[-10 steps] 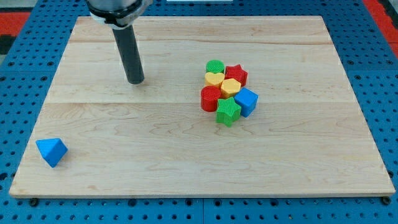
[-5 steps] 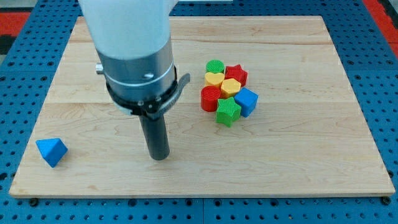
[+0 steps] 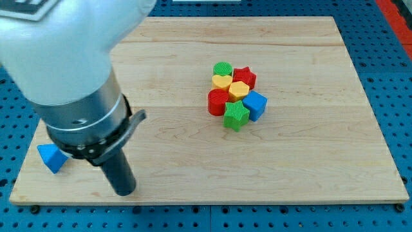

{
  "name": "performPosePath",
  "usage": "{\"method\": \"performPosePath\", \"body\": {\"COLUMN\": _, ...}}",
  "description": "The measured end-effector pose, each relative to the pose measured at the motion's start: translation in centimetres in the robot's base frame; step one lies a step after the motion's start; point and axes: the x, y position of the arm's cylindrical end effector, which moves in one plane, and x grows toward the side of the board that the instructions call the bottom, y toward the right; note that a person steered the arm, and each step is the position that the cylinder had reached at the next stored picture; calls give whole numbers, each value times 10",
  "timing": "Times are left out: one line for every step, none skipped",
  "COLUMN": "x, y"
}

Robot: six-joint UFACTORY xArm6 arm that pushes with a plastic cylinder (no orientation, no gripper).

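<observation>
My tip rests on the wooden board near its bottom left edge. The nearest block is a blue triangular block to the tip's left, partly covered by the arm's body and apart from the tip. Right of centre sits a tight cluster: a green round block, a red star, a yellow heart, a yellow hexagon-like block, a red round block, a green star and a blue cube. The cluster is far from the tip.
The arm's large grey and dark body fills the view's upper left and hides that part of the board. A blue pegboard surface surrounds the board.
The tip moved from the board's upper left, down through the middle, to the bottom left near the blue triangular block. No block has shifted.
</observation>
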Motion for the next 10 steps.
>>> {"method": "performPosePath", "body": {"x": 0, "y": -22}}
{"method": "performPosePath", "body": {"x": -7, "y": -47}}
{"method": "performPosePath", "body": {"x": -28, "y": -63}}
{"method": "performPosePath", "body": {"x": -41, "y": -70}}
{"method": "performPosePath", "body": {"x": -41, "y": -70}}
{"method": "performPosePath", "body": {"x": -42, "y": -79}}
{"method": "performPosePath", "body": {"x": -49, "y": -96}}
{"method": "performPosePath", "body": {"x": -54, "y": -111}}
{"method": "performPosePath", "body": {"x": -65, "y": -122}}
{"method": "performPosePath", "body": {"x": -38, "y": -53}}
